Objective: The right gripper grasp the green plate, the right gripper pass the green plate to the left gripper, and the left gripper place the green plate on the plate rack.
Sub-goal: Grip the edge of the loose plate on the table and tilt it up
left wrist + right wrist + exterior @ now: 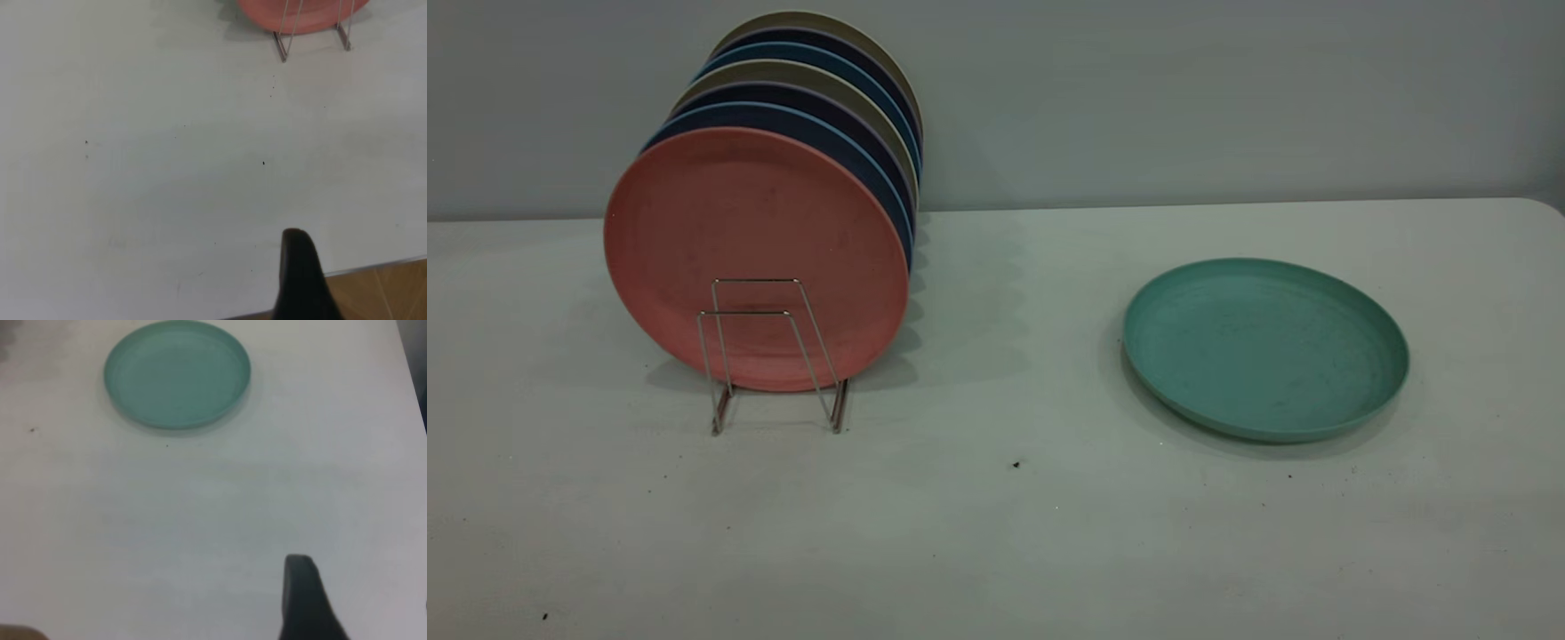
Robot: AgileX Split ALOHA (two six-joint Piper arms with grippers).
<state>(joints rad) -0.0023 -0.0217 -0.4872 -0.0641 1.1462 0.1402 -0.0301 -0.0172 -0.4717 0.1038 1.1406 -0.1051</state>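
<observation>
While green plate (1265, 347) lies flat on desk (996, 533), untouched, well apart from plate rack (774, 356): front slot free. Right claw (303, 600), left claw (300, 277) far off; opening cannot tell.

My green plate (1265, 347) is a flat, matte teal-green with faint darker speckling — no pattern. On the left, the plate rack (769, 356) is thin silver wire. The salmon-pink plate (756, 258) in front of the stack is plain and faintly smudged. Behind it I see rims of dark navy, lighter blue, olive-beige and a thin purple edge, repeating toward the far end. The table (996, 533) is pale grey-white with a few tiny black specks. My fingers — left (301, 280) and right (303, 600) — show plain black.
</observation>
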